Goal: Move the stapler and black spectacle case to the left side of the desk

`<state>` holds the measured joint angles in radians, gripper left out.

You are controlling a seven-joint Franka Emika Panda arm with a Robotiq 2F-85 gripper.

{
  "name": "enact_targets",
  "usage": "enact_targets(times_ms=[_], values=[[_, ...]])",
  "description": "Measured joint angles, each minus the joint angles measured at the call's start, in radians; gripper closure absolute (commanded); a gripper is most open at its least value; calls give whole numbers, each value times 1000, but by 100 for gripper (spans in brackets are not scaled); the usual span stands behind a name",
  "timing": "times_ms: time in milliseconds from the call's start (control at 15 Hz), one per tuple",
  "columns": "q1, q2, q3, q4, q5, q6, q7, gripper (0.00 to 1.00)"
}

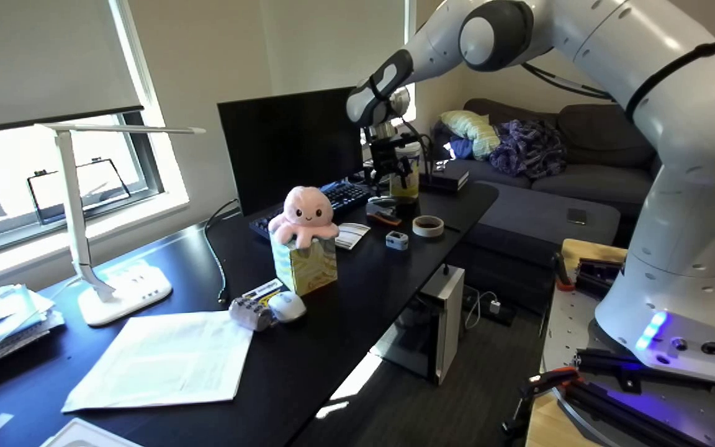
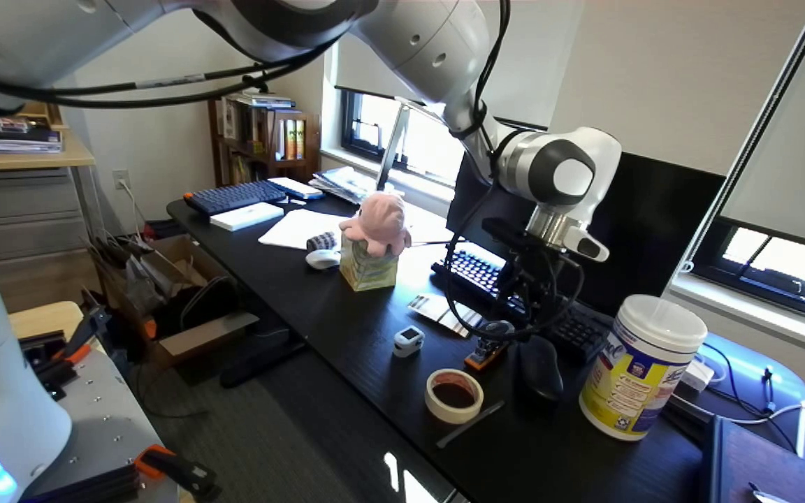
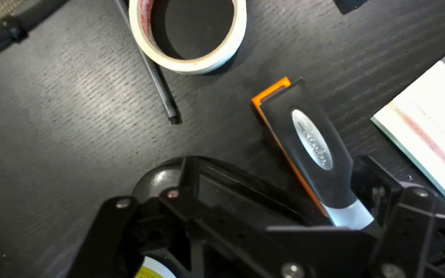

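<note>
Black case point(image 3: 240, 193) partly behind hand point(image 3: 278, 173)

Both exterior views share the desk point(image 1: 336, 323), facing along it from opposite ends; the wrist view looks closely down.

Small 4s on card point(image 3: 423, 127) beside gripper point(image 3: 278, 173), illegible script on stapler point(image 3: 307, 154) beneath, blurred "Lysol" on canister point(image 2: 636, 381) nearby

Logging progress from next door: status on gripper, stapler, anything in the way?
Gripper open, above the desk, nothing held. Stapler on the desk, ungripped. Black spectacle case close alongside, may crowd the grasp.
</note>
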<state>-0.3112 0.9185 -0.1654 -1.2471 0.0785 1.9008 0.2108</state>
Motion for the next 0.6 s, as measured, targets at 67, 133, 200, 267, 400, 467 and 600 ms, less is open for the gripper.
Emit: enact_targets(times_ms=[67,133,200,267,400,467,600], values=[[1,0,0,0,-4,0,-6,0],[7,0,0,2,-24,1,-33,0],[15,0,-1,3,-52,1,-57,0],[28,2,-3,7,-84,0,-72,0],[58,12,-7,20,-147,0,-101,0],[72,18,-8,28,-175,0,-116,0],[103,31,-11,36,-233,4,-144,0]])
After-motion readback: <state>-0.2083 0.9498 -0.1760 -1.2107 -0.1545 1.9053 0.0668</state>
